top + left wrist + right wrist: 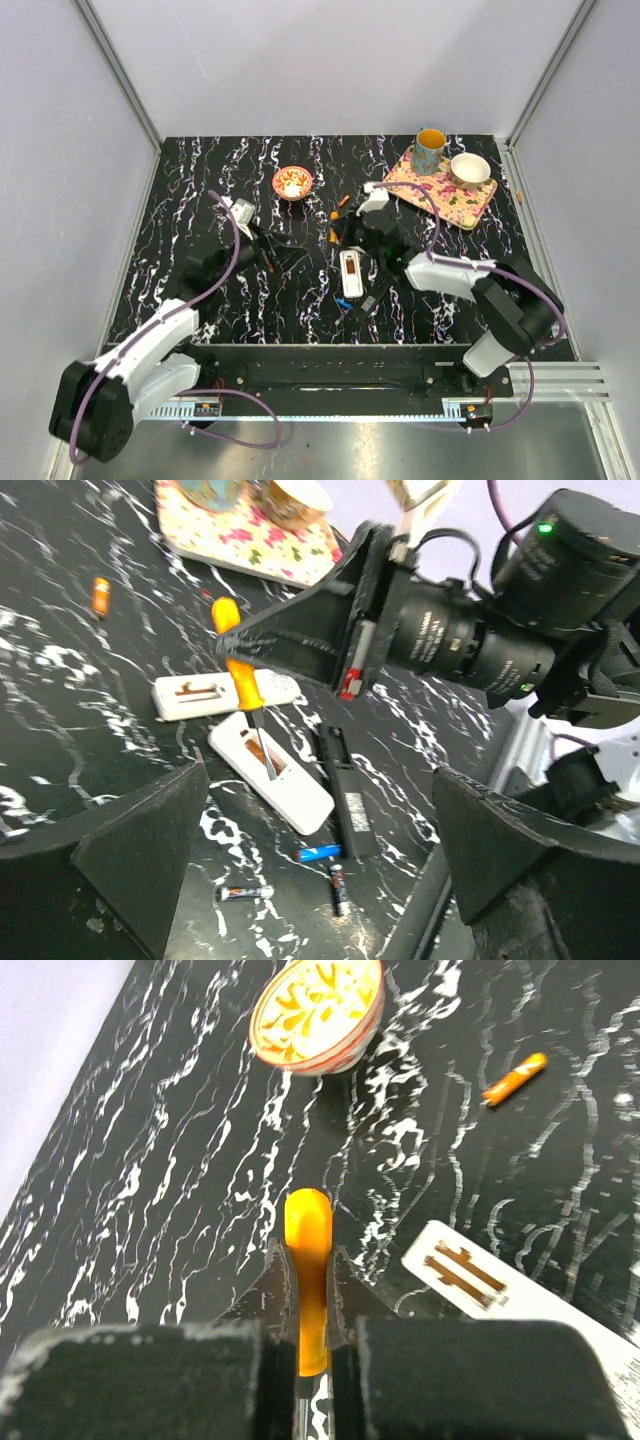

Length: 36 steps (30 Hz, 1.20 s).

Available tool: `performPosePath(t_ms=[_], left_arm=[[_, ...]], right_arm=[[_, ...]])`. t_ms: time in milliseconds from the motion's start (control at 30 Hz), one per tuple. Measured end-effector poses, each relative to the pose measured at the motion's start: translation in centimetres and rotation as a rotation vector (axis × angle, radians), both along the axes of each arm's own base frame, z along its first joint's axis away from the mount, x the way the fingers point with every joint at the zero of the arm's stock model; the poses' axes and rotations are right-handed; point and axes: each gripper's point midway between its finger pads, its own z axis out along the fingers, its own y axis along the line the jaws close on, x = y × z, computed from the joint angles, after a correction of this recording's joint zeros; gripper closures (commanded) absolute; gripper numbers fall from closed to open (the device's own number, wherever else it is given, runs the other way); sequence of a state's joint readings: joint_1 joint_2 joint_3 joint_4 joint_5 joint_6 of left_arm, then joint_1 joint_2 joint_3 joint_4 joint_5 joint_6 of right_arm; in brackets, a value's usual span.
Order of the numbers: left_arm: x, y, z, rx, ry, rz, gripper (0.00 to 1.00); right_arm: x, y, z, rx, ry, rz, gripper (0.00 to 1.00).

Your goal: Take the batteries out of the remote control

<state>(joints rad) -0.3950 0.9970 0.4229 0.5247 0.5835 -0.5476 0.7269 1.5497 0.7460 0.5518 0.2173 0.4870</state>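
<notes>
**Counter** (200,210): a flat black slab with white, marble-like veining. Plain pale walls close it in on three sides, with metal posts at the far corners.

**Remote control** (290,785): a white oblong lying mid-counter with its back open. Whether a cell sits in the bay cannot be told from this angle.

**Screwdriver** (240,670): glossy orange handle and thin metal shaft, with the tip in the air, clear of that bay.

**Right fingers** (420,1370): matte black, pinching the screwdriver handle.

**Left fingers** (130,850): spread wide and holding nothing.

**Batteries:**
- One orange battery (100,595) lies loose on the counter, well apart from the remote, toward the floral tray (445,205).
- Two dark cells (247,892) and a blue cell (318,853) lie near the remote's near end.

**Other items:** a white cover (215,693) and a black strip (345,800) lie beside the remote. A patterned bowl (318,1010) stands farther back.

**Room to move:** the broadest open stretch of counter is on the left side.
</notes>
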Motion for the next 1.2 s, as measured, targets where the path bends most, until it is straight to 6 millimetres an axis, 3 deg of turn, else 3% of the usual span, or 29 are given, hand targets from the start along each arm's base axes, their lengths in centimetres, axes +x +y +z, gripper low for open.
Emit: performPosePath(t_ms=[133, 300, 467, 533, 567, 633, 800, 1000, 1200], left_arm=[[0.1, 2.6, 1.4, 0.098, -0.068, 0.133, 0.01], [0.6, 7.2, 1.8, 0.226, -0.049, 0.381, 0.01], [0.9, 10.1, -0.2, 0.321, 0.035, 0.527, 0.01], [0.8, 10.7, -1.3, 0.358, 0.073, 0.548, 0.01], [0.8, 10.9, -1.7, 0.370, 0.086, 0.555, 0.01], [0.7, 11.1, -2.2, 0.387, 0.103, 0.560, 0.01], [0.6, 11.2, -2.4, 0.392, 0.109, 0.560, 0.01], [0.9, 11.0, -3.1, 0.407, 0.127, 0.555, 0.01], [1.2, 11.3, -3.8, 0.417, 0.143, 0.575, 0.01]], right_arm=[[0.8, 3.1, -1.5, -0.026, 0.070, 0.098, 0.99], [0.9, 4.9, -5.6, -0.097, 0.203, 0.158, 0.82], [0.3, 5.1, -8.6, -0.156, 0.310, 0.179, 0.46], [-0.1, 5.2, -9.2, -0.166, 0.334, 0.193, 0.38], [-0.2, 5.1, -9.4, -0.172, 0.342, 0.197, 0.18], [-0.3, 5.2, -9.4, -0.171, 0.345, 0.200, 0.01], [-0.6, 4.9, -8.8, -0.166, 0.331, 0.204, 0.00], [-1.3, 3.6, -6.1, -0.133, 0.266, 0.179, 0.00], [-2.9, -0.8, -2.4, -0.125, 0.147, 0.074, 0.00]])
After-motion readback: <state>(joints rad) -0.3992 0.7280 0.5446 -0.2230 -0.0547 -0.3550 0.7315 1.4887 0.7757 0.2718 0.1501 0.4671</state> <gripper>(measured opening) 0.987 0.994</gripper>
